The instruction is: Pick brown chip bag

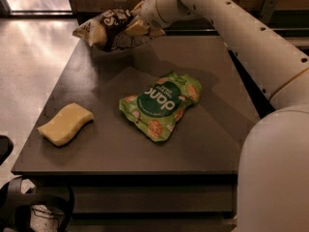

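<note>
The brown chip bag [108,29] is a crumpled dark foil bag with white lettering and pale ends. It hangs in the air above the far left corner of the dark table [203,144]. My gripper [137,27] is shut on the bag's right end and holds it clear of the tabletop. The white arm reaches in from the right, over the table's back edge.
A bright green pouch [161,103] with a dark green oval label lies at the table's middle. A pale yellow wavy sponge [65,123] lies near the front left edge. The robot's white body [275,173] fills the lower right. Light floor lies to the left.
</note>
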### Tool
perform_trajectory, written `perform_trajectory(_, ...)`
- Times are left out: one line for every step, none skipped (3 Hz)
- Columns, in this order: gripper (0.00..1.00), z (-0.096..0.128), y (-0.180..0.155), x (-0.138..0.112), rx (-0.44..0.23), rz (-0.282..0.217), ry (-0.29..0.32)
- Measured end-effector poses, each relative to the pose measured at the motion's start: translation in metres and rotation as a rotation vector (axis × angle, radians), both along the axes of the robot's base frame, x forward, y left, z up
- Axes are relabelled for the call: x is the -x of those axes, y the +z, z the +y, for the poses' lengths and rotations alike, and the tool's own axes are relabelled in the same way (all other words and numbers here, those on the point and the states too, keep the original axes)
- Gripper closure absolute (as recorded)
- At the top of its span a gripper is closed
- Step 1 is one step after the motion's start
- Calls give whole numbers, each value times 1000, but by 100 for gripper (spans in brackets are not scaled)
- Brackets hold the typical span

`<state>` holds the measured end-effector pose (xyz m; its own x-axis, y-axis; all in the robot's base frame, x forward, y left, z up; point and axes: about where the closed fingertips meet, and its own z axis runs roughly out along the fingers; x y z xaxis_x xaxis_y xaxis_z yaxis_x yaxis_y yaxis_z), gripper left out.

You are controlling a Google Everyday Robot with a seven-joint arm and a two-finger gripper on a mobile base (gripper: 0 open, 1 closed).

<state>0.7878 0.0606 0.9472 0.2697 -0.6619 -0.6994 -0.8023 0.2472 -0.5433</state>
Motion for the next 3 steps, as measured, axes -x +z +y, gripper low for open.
perform_trajectory(100,-13,16,-6,-57,-39,5)
perform_trajectory(100,-17,35,-12,-53,-78,-17)
perform_trajectory(100,-13,62,-5,40,-114,-65)
